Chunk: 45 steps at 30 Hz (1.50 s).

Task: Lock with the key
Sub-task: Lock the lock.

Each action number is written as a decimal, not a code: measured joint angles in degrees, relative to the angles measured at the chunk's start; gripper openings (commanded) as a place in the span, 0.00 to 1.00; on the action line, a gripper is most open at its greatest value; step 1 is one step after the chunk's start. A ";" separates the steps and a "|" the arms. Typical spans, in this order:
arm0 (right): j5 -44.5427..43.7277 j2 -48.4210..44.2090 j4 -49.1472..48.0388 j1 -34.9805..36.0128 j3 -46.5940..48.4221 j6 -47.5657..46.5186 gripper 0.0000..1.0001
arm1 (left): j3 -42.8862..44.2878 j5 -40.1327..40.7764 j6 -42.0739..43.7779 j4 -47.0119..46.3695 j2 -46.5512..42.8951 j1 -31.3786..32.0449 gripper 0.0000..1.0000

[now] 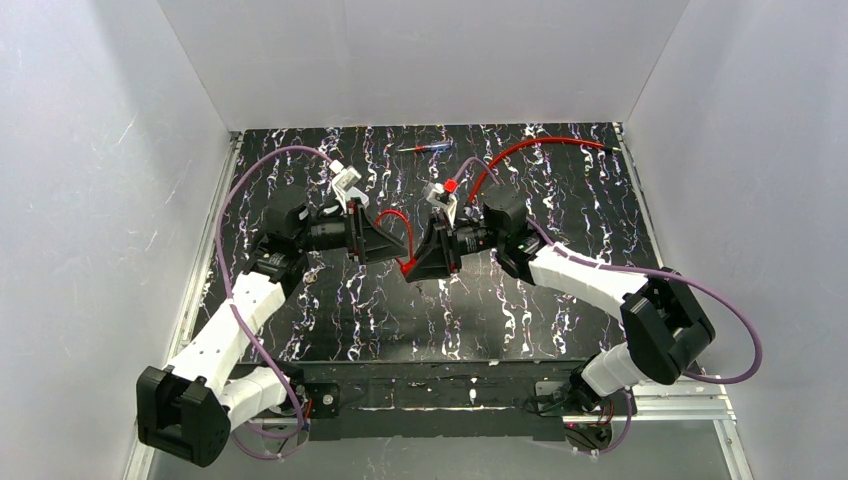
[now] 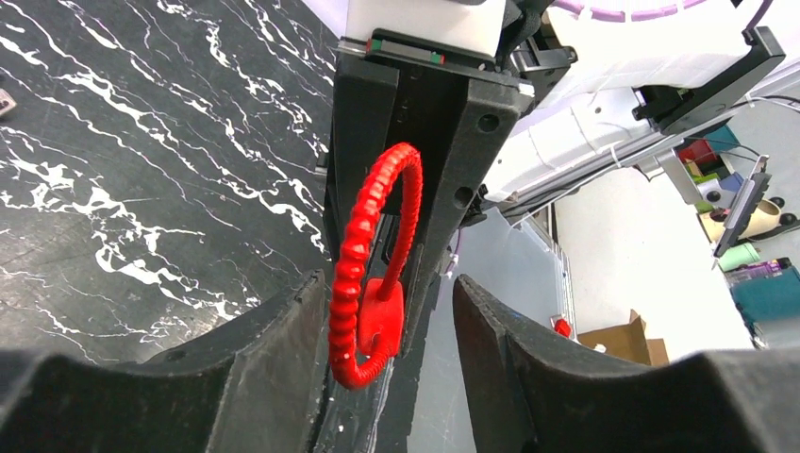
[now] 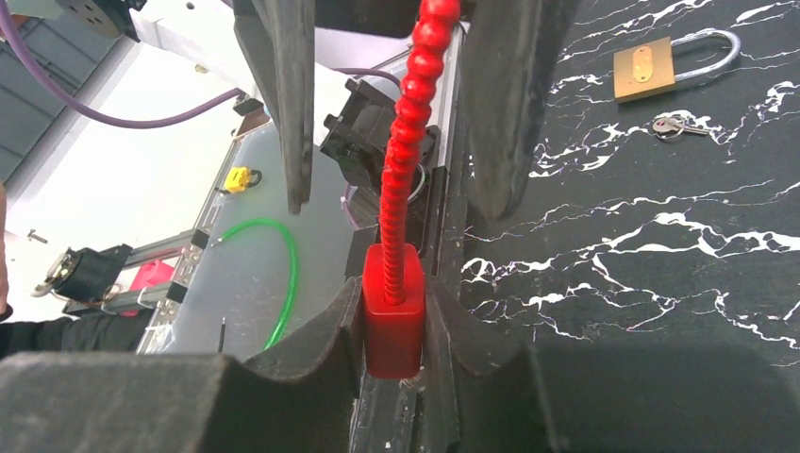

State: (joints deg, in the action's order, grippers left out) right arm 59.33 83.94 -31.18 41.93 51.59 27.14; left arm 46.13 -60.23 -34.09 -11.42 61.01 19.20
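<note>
Clutter was slight: brass padlock [image 3: 645, 69] and key [image 3: 677, 125] lay close together on the surface [image 3: 660, 274], perhaps a screwdriver [image 1: 424, 148] near the far edge. Right claw [image 3: 394, 300] gripped the red lock body [image 3: 393, 330] aloft; left claw [image 2: 389, 288] stood open around its cable loop [image 2: 361, 247].

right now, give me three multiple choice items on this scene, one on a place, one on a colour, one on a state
1. Where is the key? A. on the table by the padlock B. on the floor C. on a wall
2. What colour is the ribbed cable? A. blue B. red C. yellow
3. How is the right gripper? A. open and empty B. out of view C. shut on the lock

A: it lies on the table beside the padlock. B: every bead is red. C: both fingers press the lock's sides.
</note>
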 measured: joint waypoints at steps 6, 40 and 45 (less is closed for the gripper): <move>-0.28 -0.15 -0.07 -0.37 -0.72 -0.09 0.01 | 0.92 -0.61 0.68 1.64 -0.37 -1.20 0.19; -23.19 1.07 -4.83 -7.74 3.91 18.71 0.01 | 7.56 13.00 1.57 9.33 1.75 -3.34 0.76; -33.14 2.60 9.64 -7.39 11.58 20.09 0.01 | 7.58 15.93 -0.59 9.03 5.01 -3.30 0.66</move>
State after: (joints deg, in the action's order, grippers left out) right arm 26.20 86.54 -21.54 34.54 63.18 47.22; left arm 53.71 -44.29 -34.68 -2.39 66.02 15.90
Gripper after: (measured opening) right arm 0.322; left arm 0.716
